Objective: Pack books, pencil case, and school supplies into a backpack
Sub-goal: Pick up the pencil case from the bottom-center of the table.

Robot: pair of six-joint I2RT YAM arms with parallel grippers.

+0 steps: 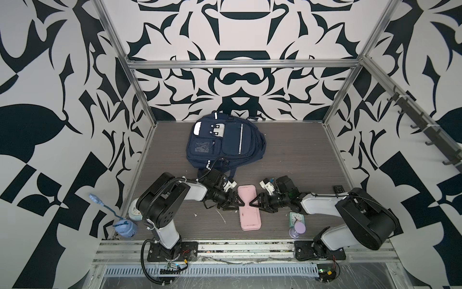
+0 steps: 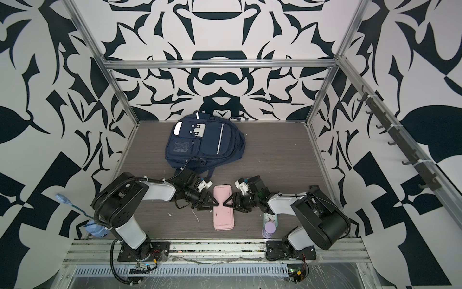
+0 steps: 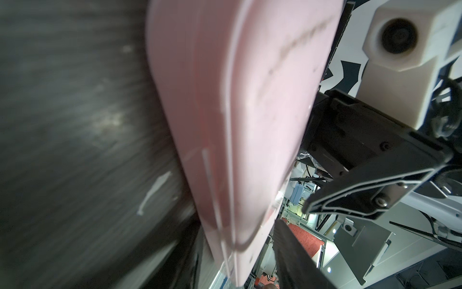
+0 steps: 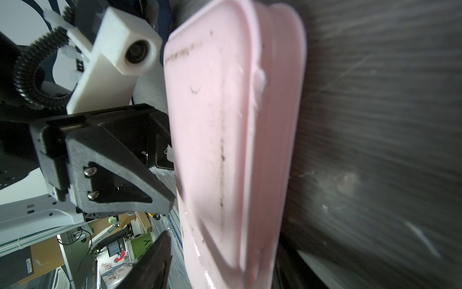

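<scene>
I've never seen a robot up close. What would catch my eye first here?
Most striking are the bold black-and-white patterned walls wrapping the whole cell. At the front of the table, the left arm and right arm meet nose to nose over a pale-pink pencil case, jaws at its opposite long edges. Behind them a navy backpack lies flat near the back wall.

Pencil case (image 3: pixel 250 125) blurred, cut off; clock (image 1: pixel 297 218) partly behind right arm (image 1: pixel 317 204)
</scene>
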